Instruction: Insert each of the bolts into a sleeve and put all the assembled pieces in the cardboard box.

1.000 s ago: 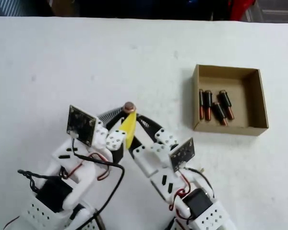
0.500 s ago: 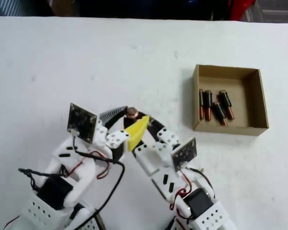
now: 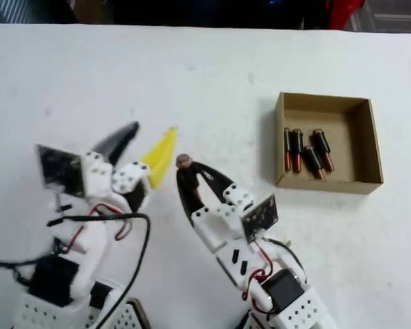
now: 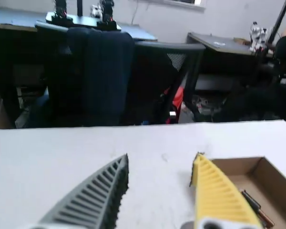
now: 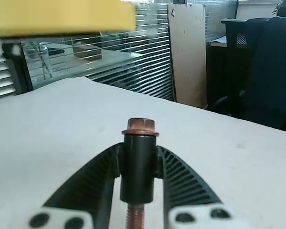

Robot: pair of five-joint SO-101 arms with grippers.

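We find the right end effector (image 3: 185, 168) clenched on a black sleeve (image 5: 137, 167) with a copper bolt (image 5: 140, 126) seated through it, bolt head uppermost, between the left end effector (image 3: 152, 131) and the cardboard box (image 3: 371, 140). The left end effector stands released, grey and yellow fingers (image 4: 95, 200) spread, near that piece but apart from it. Four assembled pieces (image 3: 296, 151) lie side by side inside the box

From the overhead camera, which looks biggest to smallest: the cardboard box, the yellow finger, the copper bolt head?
1. cardboard box
2. yellow finger
3. head of the bolt, smallest, though raised nearer the camera
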